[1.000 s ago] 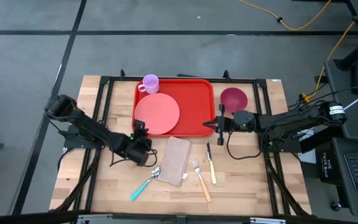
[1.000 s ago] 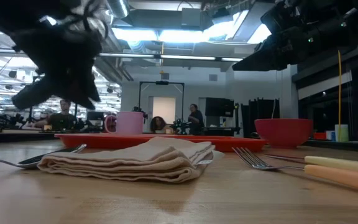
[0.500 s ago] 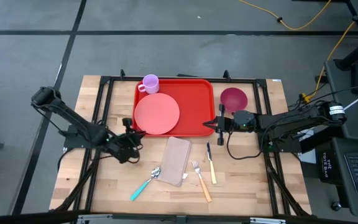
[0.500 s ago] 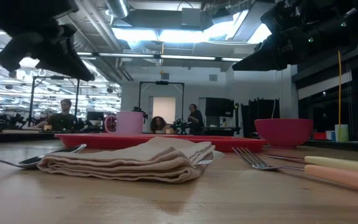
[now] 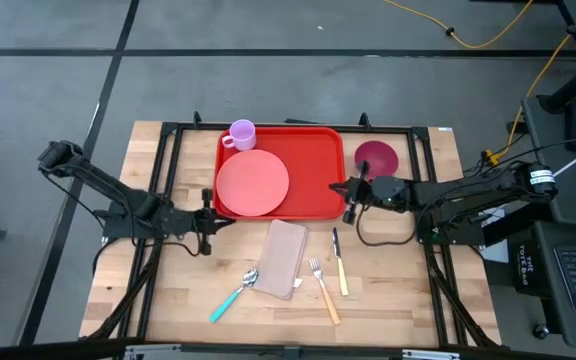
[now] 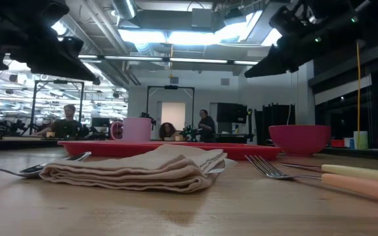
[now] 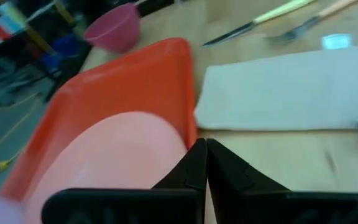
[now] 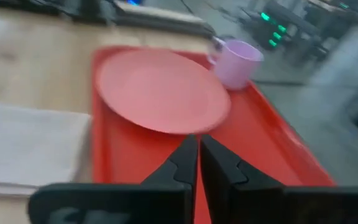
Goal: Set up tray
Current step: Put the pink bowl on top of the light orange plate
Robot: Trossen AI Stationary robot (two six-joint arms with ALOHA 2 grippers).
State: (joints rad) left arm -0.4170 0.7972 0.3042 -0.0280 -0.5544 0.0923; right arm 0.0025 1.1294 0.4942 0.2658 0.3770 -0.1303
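Note:
The red tray (image 5: 313,175) lies on the far middle of the table. It carries a round pink plate (image 5: 253,182) and a purple mug (image 5: 241,134). A magenta bowl (image 5: 376,158) rests on the table just right of the tray. My left gripper (image 5: 213,222) is shut and hovers off the tray's near-left corner (image 7: 188,134). My right gripper (image 5: 345,194) is shut and hovers at the tray's right rim (image 8: 260,149), pointing toward the plate (image 8: 163,90). In the low view both arms hang well above the table.
A folded beige napkin (image 5: 284,258) lies near the tray's near edge. A teal-handled spoon (image 5: 233,295) is at its left; an orange-handled fork (image 5: 321,288) and a yellow-handled knife (image 5: 339,262) are at its right. Bare wood flanks these items. People sit in the room beyond.
My left gripper has risen and drawn back from beside the napkin toward the table's left and slightly far, ending off the tray's near-left corner. My right gripper has edged a little toward the table's far side. The objects have kept still.

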